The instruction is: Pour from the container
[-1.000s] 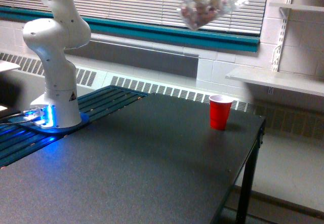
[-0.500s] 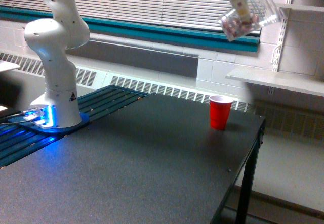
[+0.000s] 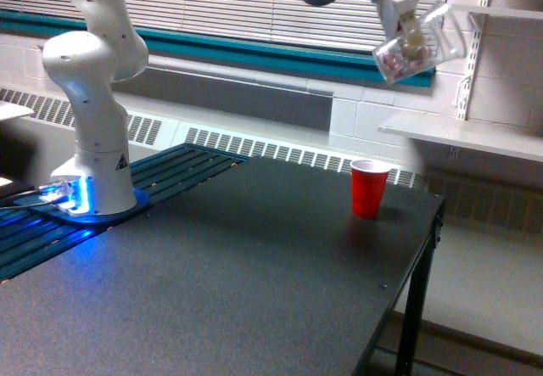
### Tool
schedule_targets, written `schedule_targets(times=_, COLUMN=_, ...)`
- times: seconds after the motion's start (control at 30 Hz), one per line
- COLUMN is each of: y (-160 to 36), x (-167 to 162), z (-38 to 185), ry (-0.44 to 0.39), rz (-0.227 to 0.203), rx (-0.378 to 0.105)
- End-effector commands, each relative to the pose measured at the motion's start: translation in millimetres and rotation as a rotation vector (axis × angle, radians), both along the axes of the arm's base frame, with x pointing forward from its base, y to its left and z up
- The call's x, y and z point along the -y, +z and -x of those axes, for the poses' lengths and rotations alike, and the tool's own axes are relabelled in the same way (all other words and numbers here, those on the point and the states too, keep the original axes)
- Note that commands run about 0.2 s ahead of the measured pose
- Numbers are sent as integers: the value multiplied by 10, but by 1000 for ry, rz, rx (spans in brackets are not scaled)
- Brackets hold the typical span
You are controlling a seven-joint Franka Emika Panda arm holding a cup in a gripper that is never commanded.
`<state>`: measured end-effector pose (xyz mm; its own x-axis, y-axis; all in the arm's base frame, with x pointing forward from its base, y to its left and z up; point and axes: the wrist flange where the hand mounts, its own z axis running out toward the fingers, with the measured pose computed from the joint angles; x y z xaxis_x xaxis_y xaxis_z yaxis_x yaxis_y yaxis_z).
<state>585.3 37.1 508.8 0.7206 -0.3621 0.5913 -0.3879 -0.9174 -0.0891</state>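
High at the top right of the exterior view, my gripper (image 3: 411, 30) is shut on the clear container (image 3: 416, 47). The container is tilted and shows small brownish, reddish and white pieces inside. It hangs well above the table, a little to the exterior view's right of the red cup (image 3: 369, 188). The red cup stands upright near the far right corner of the dark table (image 3: 237, 274). The fingers are largely hidden against the container.
The arm's white base (image 3: 93, 138) stands at the left on a blue-lit mount. Window blinds and a teal sill run behind. White wall shelves (image 3: 467, 134) sit at the right, close to the container. The table's right edge drops off beside the red cup.
The gripper carried the container to the exterior view's right and then lower, from top centre to above and right of the red cup. The red cup has not moved.
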Motion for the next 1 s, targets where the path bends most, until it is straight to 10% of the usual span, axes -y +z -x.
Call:
schedule_targets(times=0.03, y=-134, x=-339, z=202, ry=-2, rz=-22, rx=-5)
schedule_targets(times=1.0, y=-1123, x=-1359, z=781, ry=49, rz=-46, rx=-143)
